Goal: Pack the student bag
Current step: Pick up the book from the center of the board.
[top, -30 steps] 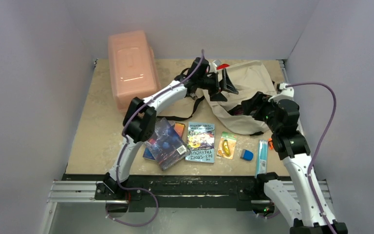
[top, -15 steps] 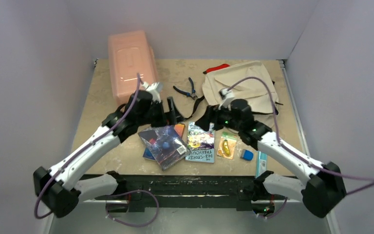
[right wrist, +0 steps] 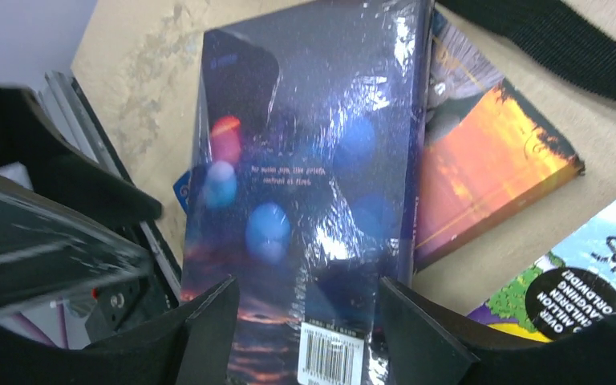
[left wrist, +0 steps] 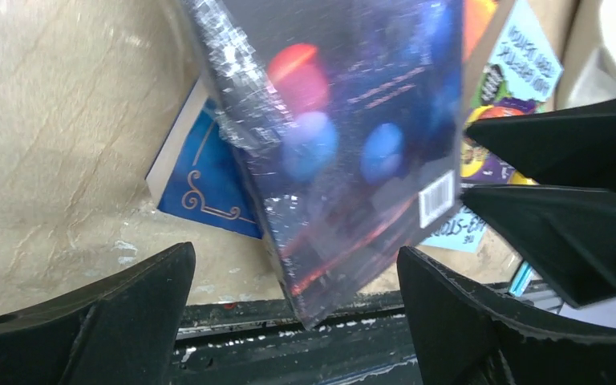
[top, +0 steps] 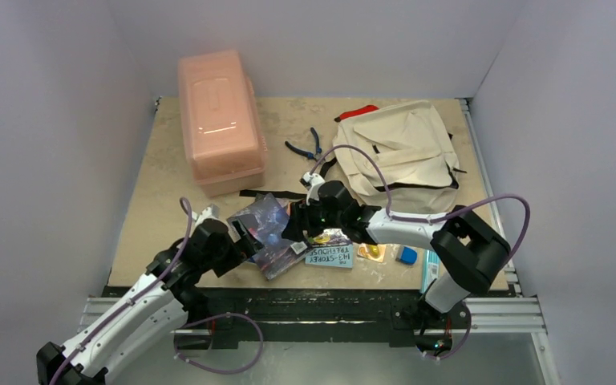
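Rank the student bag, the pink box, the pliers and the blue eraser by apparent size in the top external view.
1. student bag and pink box: nearly alike in spread, so not ranked against each other
2. pliers
3. blue eraser

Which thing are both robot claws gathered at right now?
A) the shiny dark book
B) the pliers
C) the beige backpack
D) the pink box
A: the two wrist views show the left gripper and the right gripper each open right at the shiny dark book.
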`<state>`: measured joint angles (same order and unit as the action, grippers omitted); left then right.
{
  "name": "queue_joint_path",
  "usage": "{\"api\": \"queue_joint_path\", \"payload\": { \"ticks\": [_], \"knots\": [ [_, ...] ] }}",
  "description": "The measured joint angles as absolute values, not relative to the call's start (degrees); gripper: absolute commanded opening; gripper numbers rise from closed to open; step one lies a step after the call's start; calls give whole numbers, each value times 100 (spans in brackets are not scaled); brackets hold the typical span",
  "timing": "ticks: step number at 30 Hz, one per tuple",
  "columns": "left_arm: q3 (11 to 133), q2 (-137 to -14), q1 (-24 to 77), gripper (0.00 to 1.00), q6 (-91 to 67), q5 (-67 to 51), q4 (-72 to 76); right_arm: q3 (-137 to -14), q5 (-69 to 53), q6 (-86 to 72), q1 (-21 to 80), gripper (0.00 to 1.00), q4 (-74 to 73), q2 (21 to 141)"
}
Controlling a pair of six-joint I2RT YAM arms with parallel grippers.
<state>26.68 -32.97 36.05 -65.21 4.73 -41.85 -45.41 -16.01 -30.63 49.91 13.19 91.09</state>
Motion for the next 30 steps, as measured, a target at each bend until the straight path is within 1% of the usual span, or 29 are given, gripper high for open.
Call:
{"api": "queue_joint_path", "payload": {
  "ticks": [5, 10, 15, 19, 23, 27, 30],
  "knots": [
    [1841, -3159, 3605, 99, -6997, 235, -3658, -4635, -1378, -2993, 4993, 63, 1378, 9227],
    [1684, -3277, 3605, 100, -7210, -25, -3155, -4639, -1238, -2976, 4993, 62, 1417, 9310],
    [1474, -3625, 3605, 99, -7452, -449, -2416, -4637, -1155, -2980, 4993, 58, 1424, 9384],
    [1278, -3791, 3605, 95, -7850, -849, -1898, -4558, -1155, -3002, 4993, 57, 1520, 9424],
    [1166, -3763, 3605, 86, -8178, -1144, -1505, -4515, -1166, -3013, 5004, 56, 1553, 9470],
    [1138, -3559, 3605, 81, -8322, -1240, -1498, -4488, -1153, -3024, 5009, 56, 1605, 9522],
    [1153, -3297, 3605, 75, -8318, -1240, -1664, -4486, -1153, -3046, 5009, 56, 1625, 9529]
  ]
}}
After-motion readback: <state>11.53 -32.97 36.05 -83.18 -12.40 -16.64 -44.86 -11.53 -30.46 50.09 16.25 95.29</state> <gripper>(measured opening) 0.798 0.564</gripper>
